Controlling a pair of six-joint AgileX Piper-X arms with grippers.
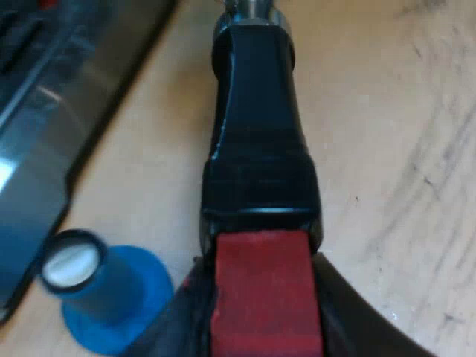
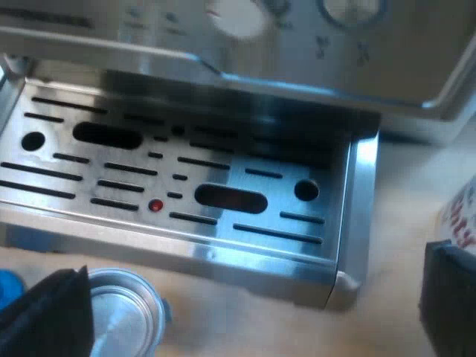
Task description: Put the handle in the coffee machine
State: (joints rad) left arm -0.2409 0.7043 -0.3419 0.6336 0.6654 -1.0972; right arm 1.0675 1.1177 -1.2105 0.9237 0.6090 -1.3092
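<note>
The metal holder (image 1: 256,126) runs off the edge, so its cup end is out of sight. One finger (image 1: 186,327) of the left gripper (image 1: 262,286) hides a bit of the blue tamper (image 1: 111,297). The espresso machine's (image 2: 186,186) dials (image 2: 238,16) are just a blur. One finger (image 2: 52,316) of the right gripper (image 2: 249,309) covers part of the measuring glass (image 2: 126,316). A white thing with red marks (image 2: 461,216) is cut off, and I can't tell what it is.

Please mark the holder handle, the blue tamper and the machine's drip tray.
holder handle (image 1: 256,156): left wrist view, on its black middle section.
blue tamper (image 1: 126,297): left wrist view, on its blue body.
drip tray (image 2: 223,249): right wrist view, on its metal front rim.
</note>
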